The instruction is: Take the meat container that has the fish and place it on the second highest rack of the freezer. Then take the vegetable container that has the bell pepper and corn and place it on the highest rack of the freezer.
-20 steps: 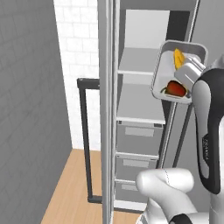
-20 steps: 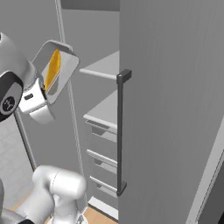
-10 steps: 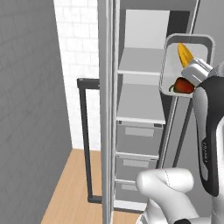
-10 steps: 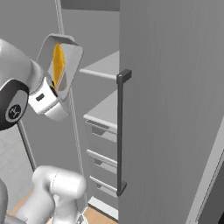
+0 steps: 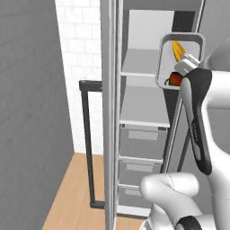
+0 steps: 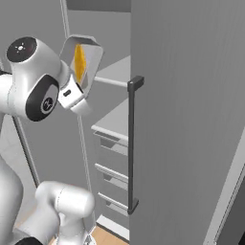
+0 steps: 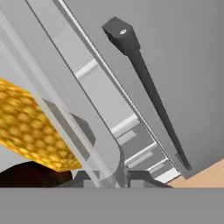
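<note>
A: Left to right, quick. Left base view first?

B: Grey wall far left, white tiled wall behind it, wood floor [image 5: 67, 193] at the bottom. Then a dark bar handle [image 5: 87, 148] on the open door, seen edge-on. Right of that the freezer [image 5: 148, 134], open: pale shelves above, grey drawers [image 5: 143, 143] below.

A: Which shelf is which?

B: The highest rack [image 5: 139, 67] is the upper plate, with a like plate [image 5: 146, 110] below it. Both look bare where they're visible.

A: And the container?

B: The vegetable container [image 5: 167, 58] is up in the air at the freezer's right side, tipped steeply so its open face points at the camera, roughly level with the highest rack. The corn [image 5: 178, 50] sits in its upper part, the bell pepper [image 5: 174, 79] at its lower edge. The arm covers part of it.

A: Jaws?

B: The gripper [image 5: 186, 65] is pinched narrow on the container's rim. The hand view shows the two dark finger tips [image 7: 144, 178] on either side of the clear wall.

A: Right base view?

B: The arm is on the left and the container [image 6: 88, 57] is held tilted above it, with the corn [image 6: 79, 62] showing yellow inside. Shelves and drawers are behind. To the right is the grey door with its dark handle [image 6: 133, 143].

A: Hand view?

B: The corn [image 7: 30, 131] is large at left, behind the clear wall. There's a dark patch under it, can't tell what. The handle [image 7: 148, 92] runs diagonally at right.
</note>
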